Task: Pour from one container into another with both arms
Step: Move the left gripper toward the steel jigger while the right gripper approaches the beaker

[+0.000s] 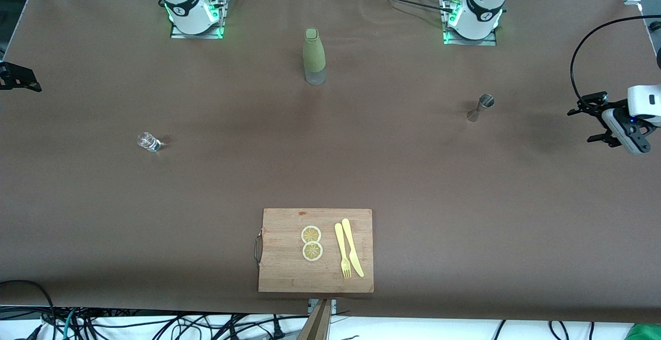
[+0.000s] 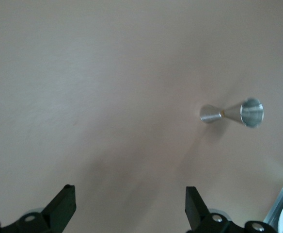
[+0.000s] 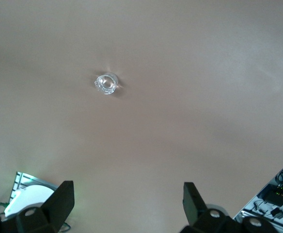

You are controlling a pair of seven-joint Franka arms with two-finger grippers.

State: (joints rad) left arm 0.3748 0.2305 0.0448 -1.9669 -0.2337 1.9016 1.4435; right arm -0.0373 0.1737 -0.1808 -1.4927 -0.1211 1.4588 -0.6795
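Jigger (image 1: 481, 107) and glass (image 1: 148, 141) upright on brown table (image 1: 330, 174).
Left gripper (image 2: 132, 206), right gripper (image 3: 127, 204) hang wide, empty, each high over the table; cables ring the table.

The left gripper (image 2: 128, 206) hangs above the brown table (image 2: 83, 73) with its two black fingers (image 2: 61, 206) spread wide and nothing between them; a small silvery jigger (image 2: 232, 112) stands upright on the table, apart from the fingers. Its round rim is open on top.

silvery jigger (image 1: 481, 108), clear sparkly glass (image 1: 148, 142), olive-green bottle (image 1: 313, 56), brown table (image 1: 413, 174)
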